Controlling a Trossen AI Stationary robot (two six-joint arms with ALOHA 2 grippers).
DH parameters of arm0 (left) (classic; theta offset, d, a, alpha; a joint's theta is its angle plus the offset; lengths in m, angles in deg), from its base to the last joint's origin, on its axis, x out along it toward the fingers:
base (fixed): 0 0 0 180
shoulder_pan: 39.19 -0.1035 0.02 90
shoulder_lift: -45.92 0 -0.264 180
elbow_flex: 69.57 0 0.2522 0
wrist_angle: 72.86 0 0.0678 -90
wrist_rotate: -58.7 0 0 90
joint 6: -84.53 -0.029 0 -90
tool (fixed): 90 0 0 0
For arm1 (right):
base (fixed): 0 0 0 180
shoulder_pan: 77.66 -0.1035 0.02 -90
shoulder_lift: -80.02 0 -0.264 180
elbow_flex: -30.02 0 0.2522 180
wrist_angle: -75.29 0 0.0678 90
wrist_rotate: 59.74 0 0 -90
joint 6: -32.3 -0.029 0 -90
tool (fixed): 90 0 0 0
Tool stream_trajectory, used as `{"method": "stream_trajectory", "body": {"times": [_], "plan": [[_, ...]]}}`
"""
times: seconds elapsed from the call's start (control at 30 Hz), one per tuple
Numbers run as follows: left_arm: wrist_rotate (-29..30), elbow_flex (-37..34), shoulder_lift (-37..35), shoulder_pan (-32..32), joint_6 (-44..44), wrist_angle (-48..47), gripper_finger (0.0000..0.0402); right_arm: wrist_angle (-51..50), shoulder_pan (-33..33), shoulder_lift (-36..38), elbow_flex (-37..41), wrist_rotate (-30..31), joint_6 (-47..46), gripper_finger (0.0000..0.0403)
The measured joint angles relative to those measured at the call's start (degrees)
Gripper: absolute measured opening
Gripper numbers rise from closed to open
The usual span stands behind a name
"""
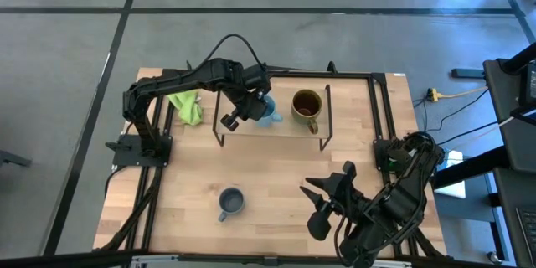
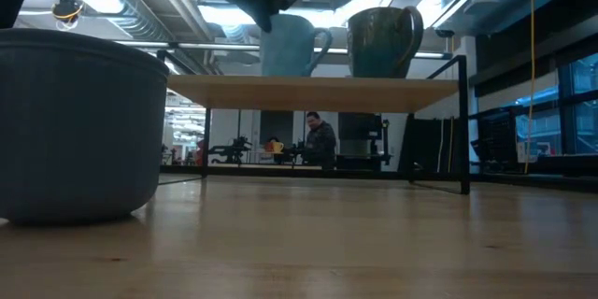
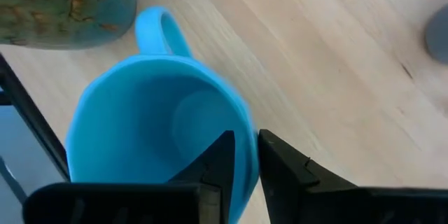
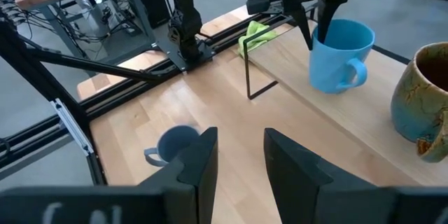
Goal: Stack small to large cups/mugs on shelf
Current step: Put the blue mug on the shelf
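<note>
My left gripper (image 3: 241,157) straddles the rim of the sky-blue mug (image 1: 267,115), upright on the shelf (image 1: 289,127) just beside the brown mug (image 1: 306,106); fingers slightly apart, one inside the wall, one outside, clamping looks finished. The grey mug (image 1: 231,202) waits on the table below, nearer my idle, open right gripper (image 4: 239,155).

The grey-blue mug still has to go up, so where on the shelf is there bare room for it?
The shelf is bare at its left end, between the left gripper over the sky-blue mug and the green cloth. Around the brown-olive mug it is crowded.
</note>
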State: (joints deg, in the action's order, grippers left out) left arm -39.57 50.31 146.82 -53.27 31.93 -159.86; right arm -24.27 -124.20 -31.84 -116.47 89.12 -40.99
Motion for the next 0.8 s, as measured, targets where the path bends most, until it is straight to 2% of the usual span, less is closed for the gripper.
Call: {"method": "stream_trajectory", "body": {"times": [0.2, 0.4, 0.67, 0.8], "plan": [[0.5, 0.0, -0.4, 0.2, 2.5, -0.2, 0.0058, -1.2, 0.0, 0.0, 0.0, 0.0, 0.0, 0.0118], [3.9, 0.0, -1.3, 0.9, 5.5, -0.9, 0.0062, -1.4, 0.2, 0.0, 0.0, 0.0, 1.9, 0.0118], [4.0, 2.5, -4.9, 3.7, 5.7, 3.1, 0.0055, -1.5, 0.3, 0.0, 0.0, 0.0, 3.1, 0.0118], [3.9, 4.0, -7.0, 4.7, 10.5, 5.7, 0.0055, 0.2, 0.3, 0.0, 0.0, 0.0, 3.0, 0.0118]]}}
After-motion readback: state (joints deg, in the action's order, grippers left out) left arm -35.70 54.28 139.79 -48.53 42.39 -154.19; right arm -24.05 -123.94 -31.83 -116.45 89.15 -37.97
